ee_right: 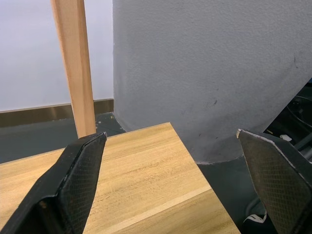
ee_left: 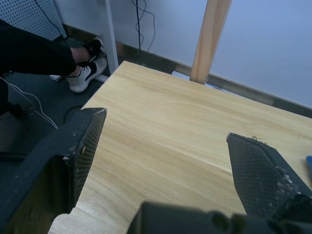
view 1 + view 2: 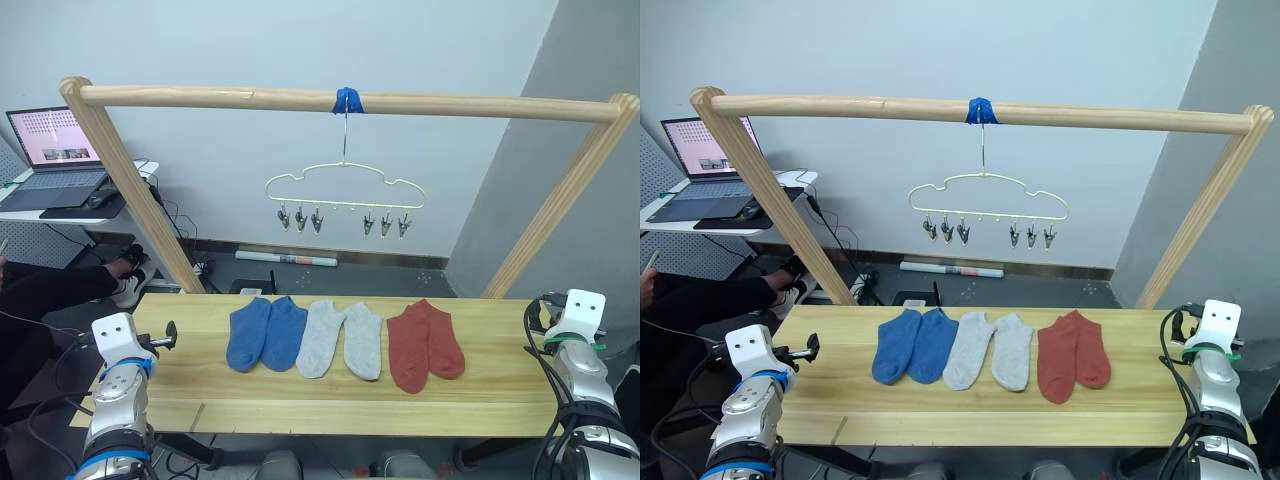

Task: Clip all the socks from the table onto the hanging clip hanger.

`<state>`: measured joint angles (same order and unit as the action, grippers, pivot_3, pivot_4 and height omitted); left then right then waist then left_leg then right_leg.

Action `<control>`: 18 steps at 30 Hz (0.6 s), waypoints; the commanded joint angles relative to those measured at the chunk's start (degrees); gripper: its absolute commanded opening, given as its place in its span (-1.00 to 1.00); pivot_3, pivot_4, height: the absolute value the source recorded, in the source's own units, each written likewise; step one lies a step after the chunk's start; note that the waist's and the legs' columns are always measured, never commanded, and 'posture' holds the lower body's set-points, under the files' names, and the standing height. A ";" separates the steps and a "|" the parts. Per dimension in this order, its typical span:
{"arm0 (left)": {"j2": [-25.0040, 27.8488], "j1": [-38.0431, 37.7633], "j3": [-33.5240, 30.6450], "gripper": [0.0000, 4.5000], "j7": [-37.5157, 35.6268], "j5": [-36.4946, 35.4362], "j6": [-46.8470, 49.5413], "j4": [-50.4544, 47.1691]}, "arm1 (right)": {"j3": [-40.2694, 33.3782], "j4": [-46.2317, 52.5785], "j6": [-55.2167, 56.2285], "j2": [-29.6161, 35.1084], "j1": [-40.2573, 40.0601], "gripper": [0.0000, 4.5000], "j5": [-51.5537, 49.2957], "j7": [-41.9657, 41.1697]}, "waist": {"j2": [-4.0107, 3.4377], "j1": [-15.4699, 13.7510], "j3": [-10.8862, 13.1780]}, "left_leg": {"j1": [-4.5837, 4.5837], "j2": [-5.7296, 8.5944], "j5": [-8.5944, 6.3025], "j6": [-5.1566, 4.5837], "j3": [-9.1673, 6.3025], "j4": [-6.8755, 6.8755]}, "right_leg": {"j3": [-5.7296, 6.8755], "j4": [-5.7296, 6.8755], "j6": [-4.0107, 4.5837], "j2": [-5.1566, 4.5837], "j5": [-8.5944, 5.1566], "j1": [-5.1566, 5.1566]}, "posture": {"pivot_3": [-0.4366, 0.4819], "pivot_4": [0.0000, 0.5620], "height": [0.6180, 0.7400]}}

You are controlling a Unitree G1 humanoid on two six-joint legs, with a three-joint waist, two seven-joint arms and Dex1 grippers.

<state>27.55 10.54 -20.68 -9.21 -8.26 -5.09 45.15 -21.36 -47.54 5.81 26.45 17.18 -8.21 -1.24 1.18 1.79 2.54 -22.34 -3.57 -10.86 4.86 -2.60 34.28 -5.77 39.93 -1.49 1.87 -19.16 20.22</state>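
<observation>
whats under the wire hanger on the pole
Six small clips hang below the clip hanger, all empty. Further down on the table lie six socks in a row: blue, grey, red. The tabletop beneath them is bare wood.

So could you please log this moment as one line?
six fabric ankle socks flat on pale plank table | gold wire clip hanger empty | both claws open

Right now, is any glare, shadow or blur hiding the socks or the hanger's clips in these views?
Left eye view: even light, no glare; socks sharp, with soft, faint shadows on the table. Right eye view: clip hanger crisp against the pale wall, clips distinct. Left wrist view: left claw fingers dark, slightly soft; tabletop grain clear. Right wrist view: right claw similar.
</observation>
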 commanded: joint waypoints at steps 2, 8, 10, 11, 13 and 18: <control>0.61 -0.54 -0.86 0.99 0.99 -0.56 1.05 -4.23 | -0.32 1.48 0.99 1.39 1.15 1.00 -0.10 -0.41 | 0.00 0.00 0.00 | 0.00 0.00 0.00 0.00 0.00 0.00 | 0.00 0.00 0.00 0.00 0.00 0.00 | 0.12 -1.00 1.00; 0.16 -2.04 -0.83 0.99 1.89 -0.80 2.60 -8.70 | 0.06 1.25 0.95 1.56 1.55 1.00 0.23 -0.96 | 0.00 -0.03 0.00 | 0.00 -0.01 0.00 0.00 0.00 0.00 | 0.00 0.00 0.00 0.00 0.00 0.00 | 0.13 -1.00 1.00; 0.16 -2.38 -0.83 0.99 1.91 -0.84 3.02 -9.52 | 0.10 1.18 0.96 1.55 1.66 1.00 0.31 -1.08 | 0.00 -0.05 0.00 | 0.00 -0.01 0.00 0.00 0.00 0.00 | -0.01 0.00 0.00 0.00 0.00 0.00 | 0.14 -1.00 1.00; 0.16 -2.53 -0.85 0.99 1.90 -0.86 3.17 -9.82 | 0.10 1.21 0.97 1.53 1.64 1.00 0.34 -1.11 | 0.00 -0.05 0.00 | 0.00 -0.01 0.00 0.00 0.01 0.00 | -0.02 0.00 0.00 0.00 0.00 0.00 | 0.14 -1.00 1.00; 0.13 -2.88 -1.08 0.99 1.67 -1.28 3.53 -10.76 | 0.33 1.29 1.13 1.52 1.49 1.00 0.61 -1.26 | 0.00 -0.06 0.00 | 0.00 -0.01 0.00 0.00 0.01 0.00 | -0.02 -0.01 0.00 0.00 0.00 0.00 | 0.14 -1.00 1.00; 0.22 -3.71 -1.02 0.99 0.47 -2.17 4.30 -13.48 | 2.47 2.33 2.47 1.69 0.87 1.00 2.54 -2.36 | 0.00 -0.05 0.00 | 0.00 -0.01 0.00 0.00 0.01 -0.01 | -0.02 0.00 0.00 0.00 0.00 0.01 | 0.13 -1.00 1.00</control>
<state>27.30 6.59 -20.72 -8.40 -10.08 -0.48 34.29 -19.19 -47.53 6.66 26.90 17.35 -6.30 -3.03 1.17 1.74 2.53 -22.34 -3.58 -10.86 4.86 -2.59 34.27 -5.80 39.93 -1.48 1.87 -19.16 20.23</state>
